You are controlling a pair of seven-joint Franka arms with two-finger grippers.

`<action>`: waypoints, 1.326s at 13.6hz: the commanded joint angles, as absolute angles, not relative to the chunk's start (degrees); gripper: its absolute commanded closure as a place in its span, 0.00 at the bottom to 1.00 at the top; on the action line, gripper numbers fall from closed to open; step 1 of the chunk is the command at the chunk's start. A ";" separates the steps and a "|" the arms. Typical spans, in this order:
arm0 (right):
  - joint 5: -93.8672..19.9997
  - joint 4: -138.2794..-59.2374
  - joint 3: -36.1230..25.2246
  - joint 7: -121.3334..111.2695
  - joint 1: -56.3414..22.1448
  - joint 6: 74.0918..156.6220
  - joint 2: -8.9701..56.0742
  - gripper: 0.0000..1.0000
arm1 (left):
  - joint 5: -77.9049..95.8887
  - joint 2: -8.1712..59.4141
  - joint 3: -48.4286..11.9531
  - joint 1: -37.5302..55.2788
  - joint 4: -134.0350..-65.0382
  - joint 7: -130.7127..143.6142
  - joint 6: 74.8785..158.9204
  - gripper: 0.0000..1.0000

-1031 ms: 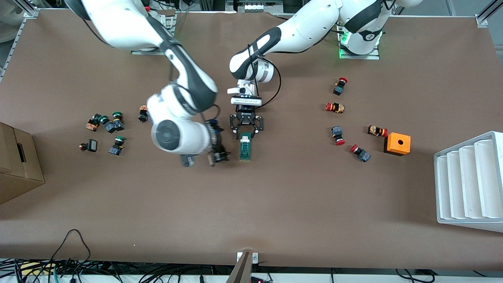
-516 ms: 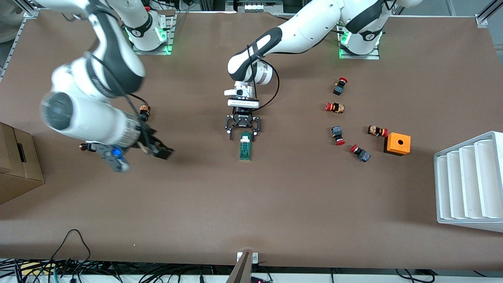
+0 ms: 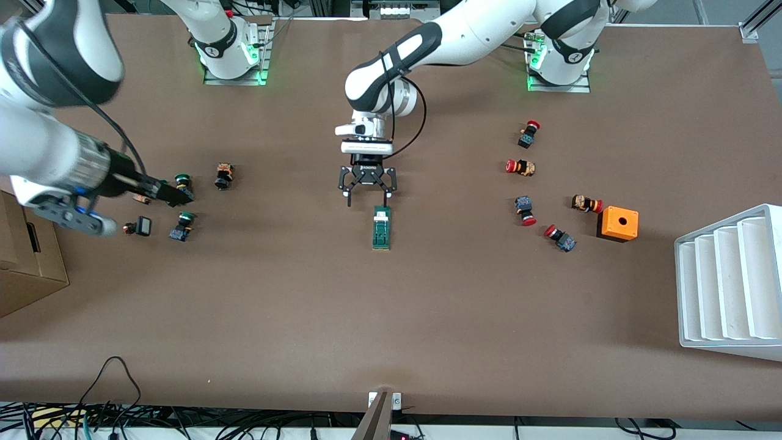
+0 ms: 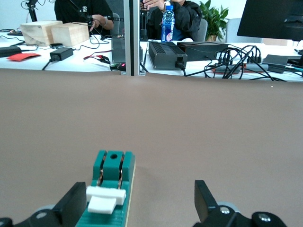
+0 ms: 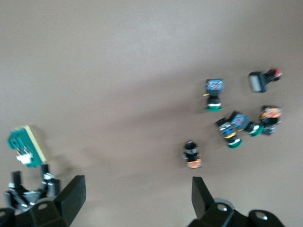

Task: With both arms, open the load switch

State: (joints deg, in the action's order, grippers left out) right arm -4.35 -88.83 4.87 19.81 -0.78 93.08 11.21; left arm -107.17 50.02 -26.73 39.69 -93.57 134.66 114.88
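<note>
Left gripper point(image 3: 366, 198), fingers spread and empty, hangs over the table just beside the load switch point(image 3: 382, 227) at its white-tab end; the switch lies flat mid-table. The right gripper point(image 3: 177, 195), also apart, is up over the green-capped push buttons point(image 3: 181, 180) toward its own end. A risk: a stray finger could nudge the loose switch askew — whether its tab is fully thrown seems unclear

A high front camera looks down across the whole brown desk point(image 3: 427, 318) toward both arm bases. The left wrist camera sits low and close, facing along the desk at the green switch point(image 4: 111, 187). The right wrist camera looks down from higher, catching that same switch.
</note>
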 commanded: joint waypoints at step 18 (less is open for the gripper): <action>2.63 -89.83 2.37 3.96 -0.79 92.11 6.07 0.01 | -43.79 38.32 -64.24 3.54 -71.29 72.01 93.09 0.00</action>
State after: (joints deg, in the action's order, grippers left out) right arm 1.04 -91.71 2.06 5.15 -0.89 93.29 5.60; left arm -47.40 38.09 -62.08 6.85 -73.06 77.94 95.60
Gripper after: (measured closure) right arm 0.004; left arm 0.000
